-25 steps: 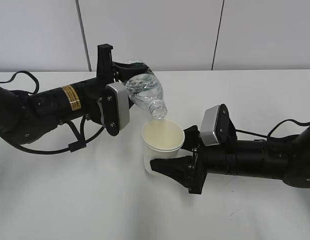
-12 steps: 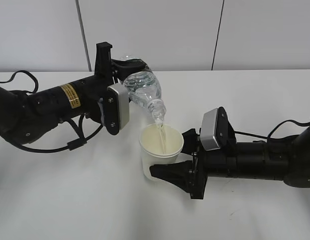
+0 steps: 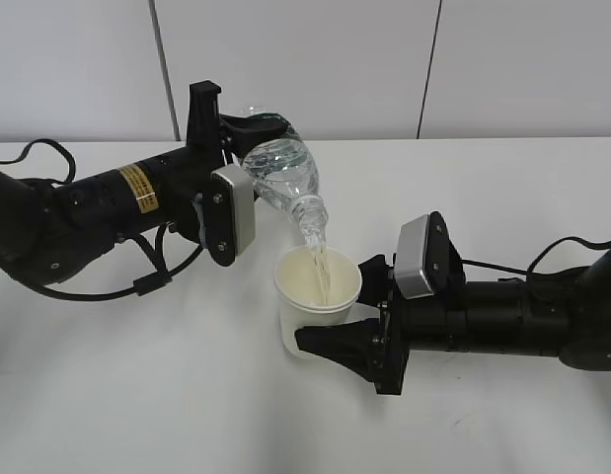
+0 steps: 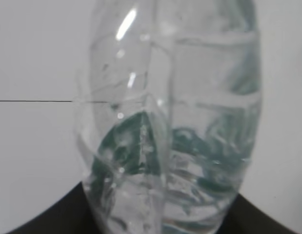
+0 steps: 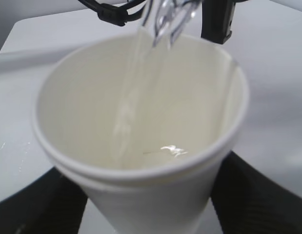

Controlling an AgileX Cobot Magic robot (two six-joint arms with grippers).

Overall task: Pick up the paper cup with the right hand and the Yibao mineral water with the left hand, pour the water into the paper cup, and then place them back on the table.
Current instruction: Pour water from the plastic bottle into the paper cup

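My left gripper point(image 3: 248, 138) is shut on the Yibao mineral water bottle point(image 3: 283, 178) and holds it tilted, mouth down, over the paper cup point(image 3: 315, 301). A stream of water runs from the mouth into the cup. The bottle fills the left wrist view point(image 4: 170, 126), clear and ribbed with its dark green label showing through. My right gripper point(image 3: 320, 341) is shut on the off-white paper cup and holds it upright by its lower body. In the right wrist view the cup point(image 5: 141, 190) sits between my black fingers point(image 5: 253, 195), with water pooling inside.
The white table point(image 3: 137, 395) spreads around both arms. Black cables lie at the far left point(image 3: 34, 153) and far right point(image 3: 572, 242). A white panelled wall point(image 3: 305, 59) stands behind the table.
The bottle tipped a little further and water began to stream into the cup. The cup and right gripper stayed nearly still under the mouth.
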